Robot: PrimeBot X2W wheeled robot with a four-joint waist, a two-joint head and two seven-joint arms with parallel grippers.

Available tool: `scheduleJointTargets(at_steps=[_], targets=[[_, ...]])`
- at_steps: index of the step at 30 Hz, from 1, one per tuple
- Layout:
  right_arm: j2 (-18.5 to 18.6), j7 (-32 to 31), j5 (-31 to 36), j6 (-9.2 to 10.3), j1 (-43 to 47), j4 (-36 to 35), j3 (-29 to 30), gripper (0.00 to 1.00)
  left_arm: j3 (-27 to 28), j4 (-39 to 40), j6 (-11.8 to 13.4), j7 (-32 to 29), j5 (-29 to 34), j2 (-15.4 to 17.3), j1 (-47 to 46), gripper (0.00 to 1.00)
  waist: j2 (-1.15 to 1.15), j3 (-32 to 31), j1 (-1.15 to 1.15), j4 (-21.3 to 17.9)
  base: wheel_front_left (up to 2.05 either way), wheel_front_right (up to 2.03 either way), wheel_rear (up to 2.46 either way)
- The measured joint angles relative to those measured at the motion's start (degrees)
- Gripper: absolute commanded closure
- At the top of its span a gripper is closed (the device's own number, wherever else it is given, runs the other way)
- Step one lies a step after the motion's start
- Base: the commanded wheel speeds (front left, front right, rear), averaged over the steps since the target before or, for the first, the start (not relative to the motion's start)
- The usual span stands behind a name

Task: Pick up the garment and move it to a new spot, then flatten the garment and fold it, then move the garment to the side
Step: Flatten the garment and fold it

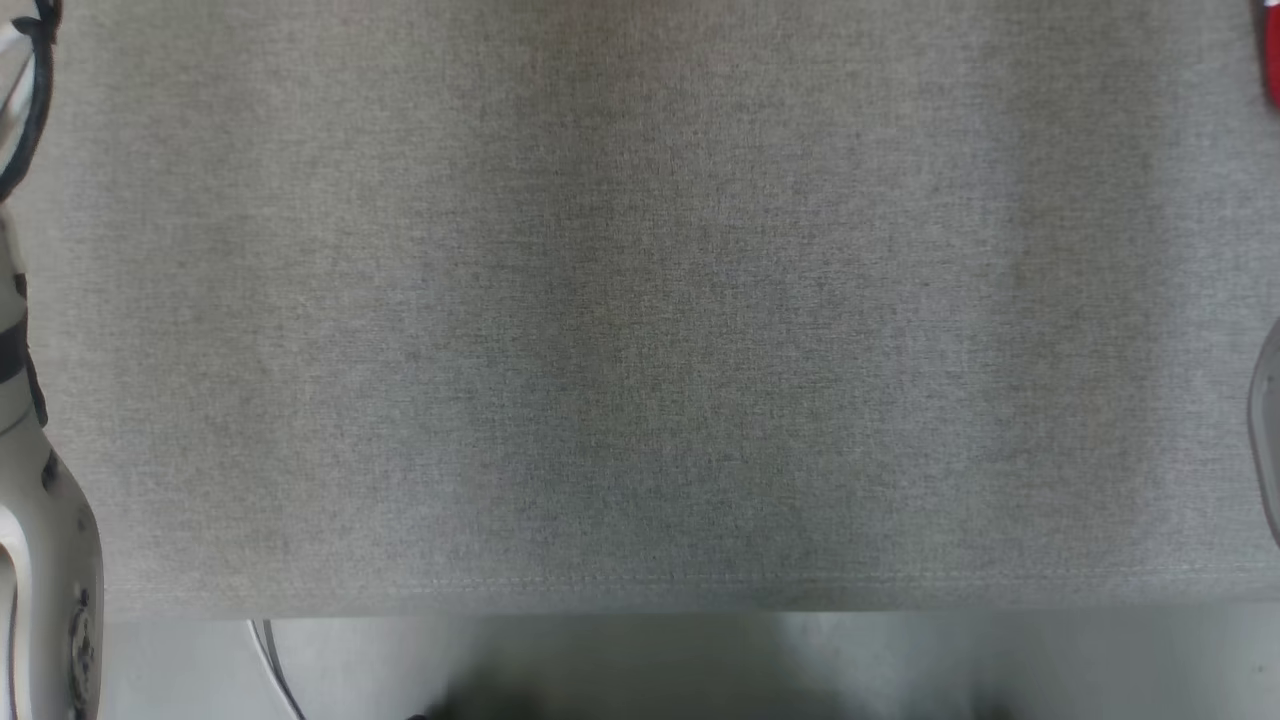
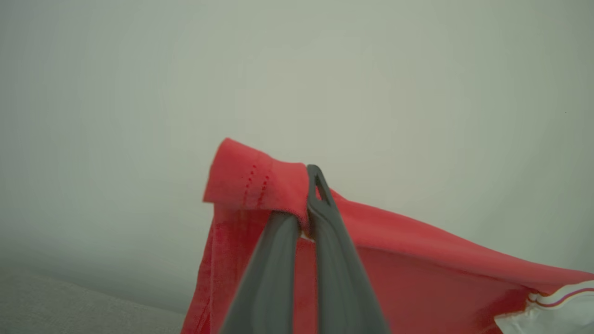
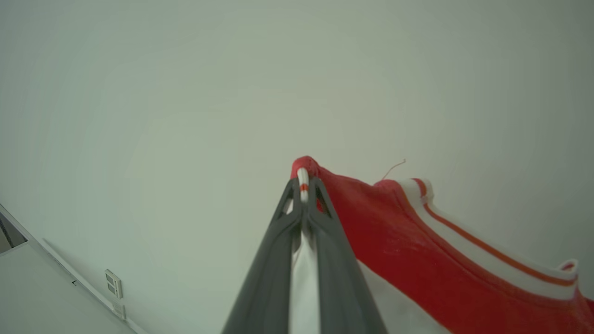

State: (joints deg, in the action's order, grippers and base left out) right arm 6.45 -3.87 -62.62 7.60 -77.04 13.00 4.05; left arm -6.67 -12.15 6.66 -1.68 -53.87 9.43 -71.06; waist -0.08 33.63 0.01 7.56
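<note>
- Clamped shut with the left gripper (image 2: 304, 206) on a folded, stitched hem corner of the red garment (image 2: 417, 260), with cloth bunched between the two dark fingers (image 2: 334, 260).
- Pinched shut with the right gripper (image 3: 304, 185) on a white edge with a red stripe of the same garment (image 3: 408, 250), with a small red tuft poking past the tips.
- Held up in the air by both grips against a pale wall (image 3: 185, 93), sagging away to the right in each wrist view.
- Edged with white trim (image 2: 547, 306), low at the right of the left wrist view.
- Trailing one loose thread (image 3: 394, 168) near the striped band.
- Below, in the head view, a grey cloth-covered table (image 1: 640, 300).
- At that view's upper right edge, a red sliver (image 1: 1272, 60), too small to identify.
- Down its left edge, a pale forearm (image 1: 50, 560) with a black cable (image 1: 35, 110).
- Low on the wall in the right wrist view, a wall socket (image 3: 112, 283).
</note>
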Motion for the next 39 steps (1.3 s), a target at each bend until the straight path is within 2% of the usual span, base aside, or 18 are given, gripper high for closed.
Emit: scheduleJointTargets(at_steps=[3,5,8,14,19,23,30,39], targets=[[-0.6,-1.1,-1.6,0.02,0.7,1.2,-0.7,1.00,-0.5,-1.4,-0.5,0.5,0.0,-0.2,0.6,1.00,0.00,1.7,0.00,0.0,0.00,0.00,0.00],[-0.8,-1.4,-3.7,-0.24,2.7,1.2,-0.6,1.00,-0.6,-2.5,-2.4,1.8,-0.8,-0.9,2.2,1.00,0.00,2.7,0.00,-0.3,0.00,0.00,0.00],[-1.0,-2.2,-6.9,-2.47,10.0,1.4,1.0,1.00,-0.9,-4.5,-5.4,3.5,-2.5,-2.9,7.8,1.00,0.00,3.2,0.01,-0.9,0.00,0.00,0.00],[-1.5,-4.0,-11.4,-4.55,20.6,-0.6,3.4,1.00,-0.7,-5.9,-9.1,5.2,-5.3,-3.4,17.4,1.00,0.00,1.6,0.00,-2.0,0.00,0.00,0.00],[-2.1,-5.1,-13.1,-5.37,28.0,-3.4,4.8,1.00,0.3,-6.1,-11.6,7.3,-6.7,-4.0,23.4,1.00,0.00,-0.5,0.00,-2.6,0.00,0.00,0.00],[-2.9,-5.6,-14.2,-6.32,36.4,-3.7,5.3,1.00,0.8,-8.2,-12.7,9.3,-7.6,-5.2,30.3,1.00,0.00,-2.6,0.00,-2.8,0.00,0.00,0.00],[-4.3,-6.9,-15.5,-6.33,51.0,-5.2,4.4,1.00,1.1,-9.5,-13.3,10.9,-9.2,-5.2,39.4,1.00,0.00,-7.5,-0.01,-2.9,0.00,0.00,0.00],[-4.9,-6.5,-14.9,-6.43,64.1,-6.1,3.1,1.00,1.7,-8.7,-13.8,12.4,-9.2,-4.9,48.8,1.00,0.00,-13.6,-0.01,-3.0,0.00,0.00,0.00]])
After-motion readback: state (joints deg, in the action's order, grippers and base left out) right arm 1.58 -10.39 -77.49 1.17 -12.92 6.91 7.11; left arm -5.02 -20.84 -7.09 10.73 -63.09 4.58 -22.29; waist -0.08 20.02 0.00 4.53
